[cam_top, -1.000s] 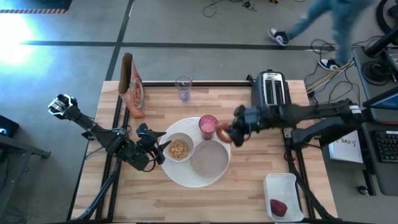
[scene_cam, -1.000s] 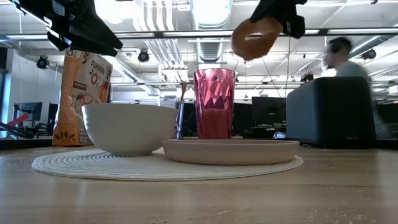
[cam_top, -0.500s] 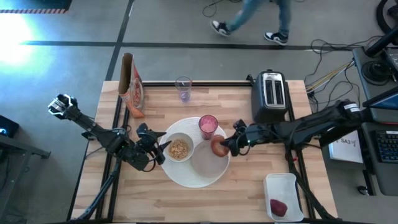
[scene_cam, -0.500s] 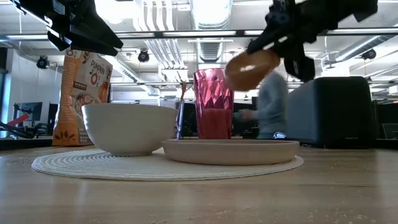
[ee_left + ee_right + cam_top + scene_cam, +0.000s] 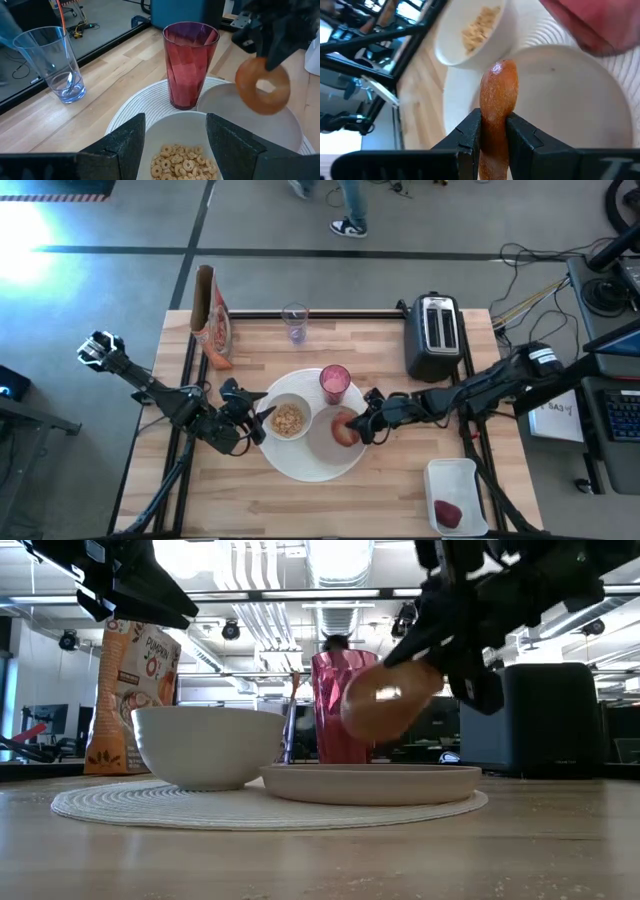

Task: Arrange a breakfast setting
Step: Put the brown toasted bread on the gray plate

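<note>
Bread piece point(image 5: 346, 429) lowered over plate point(image 5: 333, 455), right gripper point(image 5: 365, 426) clamped.

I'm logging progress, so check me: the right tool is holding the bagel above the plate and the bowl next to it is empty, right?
Not quite. The bowl is not empty: it holds cereal, as the left wrist view shows. The rest stands: the right tool holds the bagel above the plate, with the bowl beside it.

Glossy browned bread piece point(image 5: 496, 105); matt plate point(image 5: 330, 452); wood table point(image 5: 400, 490).
</note>
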Controlling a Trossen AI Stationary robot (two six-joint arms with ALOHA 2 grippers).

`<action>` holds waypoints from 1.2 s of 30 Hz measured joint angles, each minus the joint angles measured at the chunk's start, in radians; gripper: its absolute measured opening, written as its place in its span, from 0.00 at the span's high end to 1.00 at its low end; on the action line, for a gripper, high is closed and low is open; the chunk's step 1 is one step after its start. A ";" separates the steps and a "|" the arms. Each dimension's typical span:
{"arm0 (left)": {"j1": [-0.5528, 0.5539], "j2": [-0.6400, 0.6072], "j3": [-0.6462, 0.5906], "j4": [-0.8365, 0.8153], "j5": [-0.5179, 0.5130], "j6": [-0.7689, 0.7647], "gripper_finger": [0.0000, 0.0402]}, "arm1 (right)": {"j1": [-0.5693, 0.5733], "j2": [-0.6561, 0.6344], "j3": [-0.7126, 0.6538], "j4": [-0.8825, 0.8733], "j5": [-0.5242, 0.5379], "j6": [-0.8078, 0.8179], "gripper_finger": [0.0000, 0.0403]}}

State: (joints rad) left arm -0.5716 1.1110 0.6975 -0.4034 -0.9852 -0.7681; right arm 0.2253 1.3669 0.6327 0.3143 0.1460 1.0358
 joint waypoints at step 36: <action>0.000 0.000 0.000 -0.004 0.000 0.000 0.52 | -0.027 0.181 0.000 0.214 -0.075 -0.081 0.68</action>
State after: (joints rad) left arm -0.5713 1.1110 0.6979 -0.4075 -0.9852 -0.7678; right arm 0.1979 1.5477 0.6327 0.5285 0.0715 0.9544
